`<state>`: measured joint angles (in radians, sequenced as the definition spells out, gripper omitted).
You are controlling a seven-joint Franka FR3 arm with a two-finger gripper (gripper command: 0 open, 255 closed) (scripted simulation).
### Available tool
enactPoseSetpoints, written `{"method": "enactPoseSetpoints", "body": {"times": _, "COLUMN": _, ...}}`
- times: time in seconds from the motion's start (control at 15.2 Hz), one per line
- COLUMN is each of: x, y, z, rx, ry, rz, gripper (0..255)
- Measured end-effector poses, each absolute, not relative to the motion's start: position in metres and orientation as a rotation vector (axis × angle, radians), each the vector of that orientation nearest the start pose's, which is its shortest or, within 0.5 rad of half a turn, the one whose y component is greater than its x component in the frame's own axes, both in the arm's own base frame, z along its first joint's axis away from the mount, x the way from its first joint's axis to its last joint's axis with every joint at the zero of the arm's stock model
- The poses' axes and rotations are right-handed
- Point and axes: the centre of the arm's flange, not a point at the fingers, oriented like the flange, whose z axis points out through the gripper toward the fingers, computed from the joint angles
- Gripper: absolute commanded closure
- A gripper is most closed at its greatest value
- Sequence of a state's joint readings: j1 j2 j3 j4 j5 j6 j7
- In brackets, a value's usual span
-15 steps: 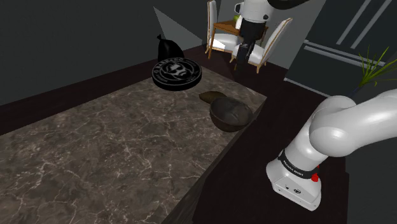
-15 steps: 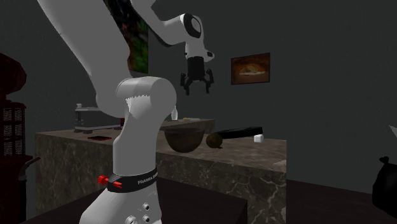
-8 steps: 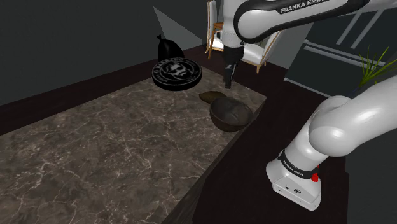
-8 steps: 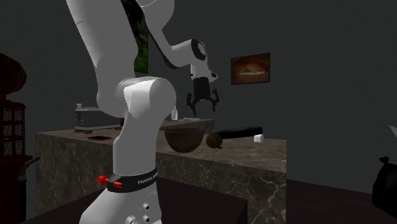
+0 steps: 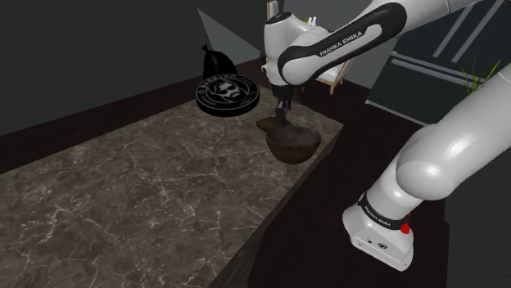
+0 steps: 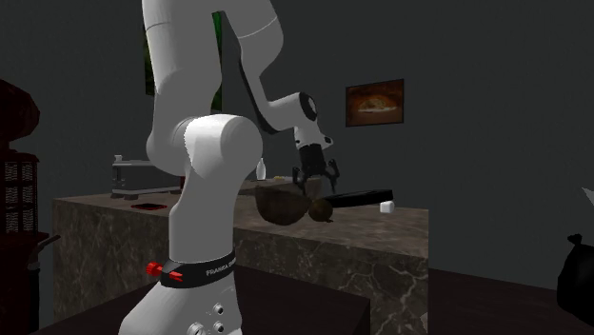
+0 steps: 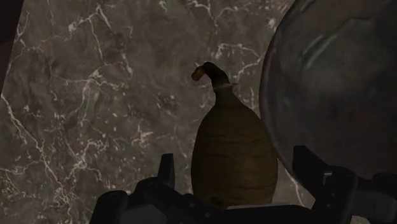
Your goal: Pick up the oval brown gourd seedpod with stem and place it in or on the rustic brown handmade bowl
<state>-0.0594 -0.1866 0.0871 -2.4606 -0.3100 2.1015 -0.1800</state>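
Wrist view has the black pincer (image 7: 236, 170) spread wide astride the oval brown ribbed gourd seedpod (image 7: 233, 143), seemingly untouched, lying on the dark marble worktop (image 7: 95, 102) just beside the rustic brown bowl (image 7: 337, 83). Approach step; next it should descend and close.

Gripper (image 7: 236, 164) spread astride gourd (image 7: 234, 153) on marble counter (image 7: 95, 95), w/ bowl (image 7: 337, 83) just beside.

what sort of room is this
Probably a home kitchen, though I'm unsure: a long marble-patterned counter, a brown bowl standing on it, and a framed picture hanging behind.
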Motion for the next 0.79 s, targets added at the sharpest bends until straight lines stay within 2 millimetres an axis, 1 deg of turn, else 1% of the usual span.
{"method": "enactPoseSetpoints", "body": {"times": 0.07, "x": 0.441, "y": -0.004, "z": 0.350, "rx": -3.320, "ry": -0.659, "rz": 0.302, "gripper": 0}}
{"method": "enactPoseSetpoints", "body": {"times": 0.26, "x": 0.432, "y": -0.005, "z": 0.337, "rx": -3.315, "ry": -0.666, "rz": 0.367, "gripper": 0}}
{"method": "enactPoseSetpoints", "body": {"times": 0.33, "x": 0.431, "y": -0.006, "z": 0.337, "rx": -3.322, "ry": -0.662, "rz": 0.344, "gripper": 0}}
{"method": "enactPoseSetpoints", "body": {"times": 0.4, "x": 0.435, "y": -0.009, "z": 0.337, "rx": -3.321, "ry": -0.654, "rz": 0.336, "gripper": 0}}
{"method": "enactPoseSetpoints", "body": {"times": 0.46, "x": 0.435, "y": -0.008, "z": 0.335, "rx": -3.328, "ry": -0.653, "rz": 0.338, "gripper": 0}}
{"method": "enactPoseSetpoints", "body": {"times": 0.53, "x": 0.433, "y": -0.010, "z": 0.335, "rx": -3.332, "ry": -0.653, "rz": 0.327, "gripper": 0}}
{"method": "enactPoseSetpoints", "body": {"times": 0.59, "x": 0.430, "y": -0.010, "z": 0.327, "rx": -3.329, "ry": -0.653, "rz": 0.347, "gripper": 0}}
{"method": "enactPoseSetpoints", "body": {"times": 0.66, "x": 0.427, "y": -0.011, "z": 0.314, "rx": -3.319, "ry": -0.655, "rz": 0.385, "gripper": 0}}
{"method": "enactPoseSetpoints", "body": {"times": 0.79, "x": 0.425, "y": -0.014, "z": 0.308, "rx": -3.310, "ry": -0.657, "rz": 0.414, "gripper": 0}}
